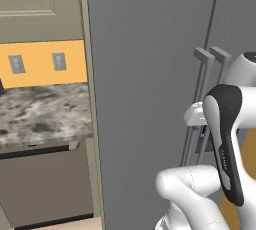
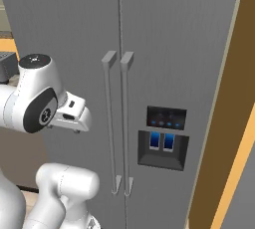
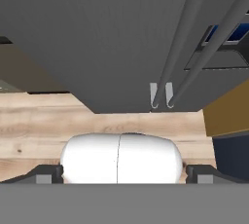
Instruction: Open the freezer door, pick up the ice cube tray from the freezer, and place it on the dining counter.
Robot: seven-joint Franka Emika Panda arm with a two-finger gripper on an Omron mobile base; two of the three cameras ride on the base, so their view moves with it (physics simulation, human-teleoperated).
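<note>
We are standing in front of the freezer (image 2: 189,34), a tall grey metal cabinet with two doors, and both doors are closed. The freezer door (image 1: 145,74) is the left panel; in the right base view it is filling the space left of the middle seam. Its long thin handle (image 2: 108,123) is running vertically just beside the seam, and the handle of the right door (image 2: 125,123) is standing parallel, close next to it. On the right door we are seeing a dark dispenser panel (image 2: 164,138) with small blue lights.

The ice cube tray is somewhere we cannot see, because the doors are shut. The dining counter is also outside of these pictures.

Our gripper (image 3: 124,175) is hanging in front of the freezer door, apart from it and touching nothing. In the hand view its two dark fingertips (image 3: 46,174) are sitting far apart at the two lower corners, so the pincer is released and wide, with nothing between the tips. This view is looking down along the door to the wooden floor (image 3: 44,121), and the lower ends of both handles are showing there.

In the left base view a marble worktop (image 1: 40,114) over beige cabinets is lying to the left of the freezer, with an orange wall (image 1: 42,64) and two sockets behind it.
</note>
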